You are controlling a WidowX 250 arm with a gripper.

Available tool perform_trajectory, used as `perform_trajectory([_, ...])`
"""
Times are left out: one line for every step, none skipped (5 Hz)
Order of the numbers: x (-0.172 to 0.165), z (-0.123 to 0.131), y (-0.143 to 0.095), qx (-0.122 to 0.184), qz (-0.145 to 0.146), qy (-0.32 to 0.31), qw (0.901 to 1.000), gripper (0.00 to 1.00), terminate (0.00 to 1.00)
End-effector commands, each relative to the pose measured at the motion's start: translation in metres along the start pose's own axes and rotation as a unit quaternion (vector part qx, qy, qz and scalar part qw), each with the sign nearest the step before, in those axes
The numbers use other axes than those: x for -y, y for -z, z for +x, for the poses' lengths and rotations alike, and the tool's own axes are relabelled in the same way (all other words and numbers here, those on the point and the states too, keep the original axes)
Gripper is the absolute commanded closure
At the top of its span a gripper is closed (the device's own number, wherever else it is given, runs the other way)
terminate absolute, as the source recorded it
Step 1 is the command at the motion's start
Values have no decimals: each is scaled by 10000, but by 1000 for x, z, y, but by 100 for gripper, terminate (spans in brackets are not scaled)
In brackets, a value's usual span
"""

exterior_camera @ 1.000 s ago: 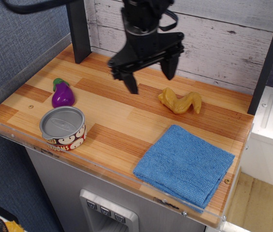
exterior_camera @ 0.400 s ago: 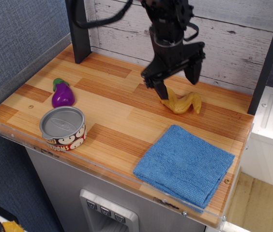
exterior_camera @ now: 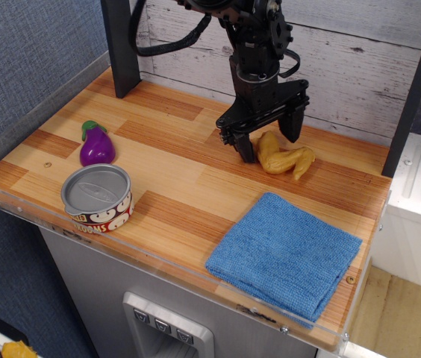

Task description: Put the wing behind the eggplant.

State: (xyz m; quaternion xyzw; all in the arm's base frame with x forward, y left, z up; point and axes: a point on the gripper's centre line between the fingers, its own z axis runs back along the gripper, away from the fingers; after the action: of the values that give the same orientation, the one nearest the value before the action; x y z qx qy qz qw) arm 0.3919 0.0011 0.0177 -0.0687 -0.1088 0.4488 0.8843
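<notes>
The pincer (exterior_camera: 269,140) has dropped lower since a moment ago, jaws apart and now straddling the left end of the wing (exterior_camera: 284,157) at the back right of the worktop (exterior_camera: 188,186). The eggplant (exterior_camera: 96,145) sits far left, well apart, with a can (exterior_camera: 98,198) just in front of it. A blue cloth (exterior_camera: 285,253) lies front right.

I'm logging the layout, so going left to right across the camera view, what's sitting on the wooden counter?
Eggplant → can → claw over the wing; the blue cloth spans the same stretch nearer the front edge.
</notes>
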Motion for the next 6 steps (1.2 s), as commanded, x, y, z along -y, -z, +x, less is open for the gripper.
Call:
perform_trajectory([4, 7, -10, 78, -3, 30, 10000, 0, 0])
perform_trajectory([3, 7, -13, 63, -12, 100, 9999, 100, 0])
perform_trajectory([1, 11, -17, -51, 34, 369, 9993, 100, 0])
perform_trajectory([-1, 20, -33, -137, -154, 837, 9963, 100, 0])
perform_trajectory([6, 28, -40, -165, 13, 1641, 9863, 100, 0])
perform_trajectory([11, 33, -51, 7, -71, 2145, 9767, 100, 0])
